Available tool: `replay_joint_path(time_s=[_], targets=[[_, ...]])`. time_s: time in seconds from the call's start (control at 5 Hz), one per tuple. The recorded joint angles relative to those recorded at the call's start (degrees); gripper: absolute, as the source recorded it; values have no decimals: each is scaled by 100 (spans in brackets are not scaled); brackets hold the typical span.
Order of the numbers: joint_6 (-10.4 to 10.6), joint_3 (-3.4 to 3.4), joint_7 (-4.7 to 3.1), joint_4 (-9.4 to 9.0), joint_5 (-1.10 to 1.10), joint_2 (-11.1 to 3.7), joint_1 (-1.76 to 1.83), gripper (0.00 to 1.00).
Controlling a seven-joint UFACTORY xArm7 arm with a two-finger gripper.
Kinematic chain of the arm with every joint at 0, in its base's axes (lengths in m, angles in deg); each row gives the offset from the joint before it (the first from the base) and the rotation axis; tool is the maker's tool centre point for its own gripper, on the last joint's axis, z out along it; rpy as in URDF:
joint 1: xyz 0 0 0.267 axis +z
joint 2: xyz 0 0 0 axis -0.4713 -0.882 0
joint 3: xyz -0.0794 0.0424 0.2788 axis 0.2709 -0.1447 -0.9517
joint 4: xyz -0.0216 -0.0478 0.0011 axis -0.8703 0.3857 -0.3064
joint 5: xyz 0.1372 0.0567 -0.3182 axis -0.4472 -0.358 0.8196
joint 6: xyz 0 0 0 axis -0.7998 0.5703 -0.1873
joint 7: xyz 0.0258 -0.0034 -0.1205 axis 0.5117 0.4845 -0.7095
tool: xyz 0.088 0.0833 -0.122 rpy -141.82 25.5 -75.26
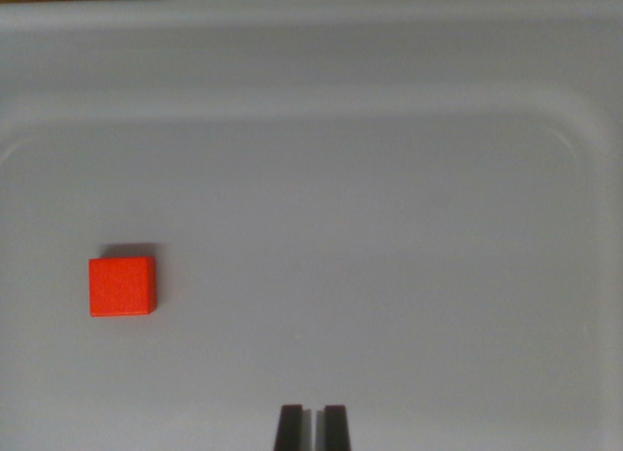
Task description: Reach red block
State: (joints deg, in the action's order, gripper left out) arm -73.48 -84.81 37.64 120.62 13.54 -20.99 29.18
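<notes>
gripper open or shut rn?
Shut, or nearly: the dark gripper fingertips stand side by side with only a sliver between, empty, right of the small red block.

You see the small, bright red, square-topped block (123,286) lying flat on the pale grey surface, edges square to the frame, at about nine o'clock from the view's centre.

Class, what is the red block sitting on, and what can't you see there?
The red block rests on the white tray. The tray surface directly under it is hidden.
</notes>
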Motion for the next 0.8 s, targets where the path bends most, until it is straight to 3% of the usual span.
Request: replay_joint_path(time_s=[0.2, 0.4, 0.6, 0.8], targets=[[166, -28, 6, -78, 0, -107, 36, 0], [166, -28, 6, -78, 0, -107, 36, 0], [365, -62, 13, -171, 0, -235, 78, 0], [365, -62, 13, -171, 0, -235, 78, 0]])
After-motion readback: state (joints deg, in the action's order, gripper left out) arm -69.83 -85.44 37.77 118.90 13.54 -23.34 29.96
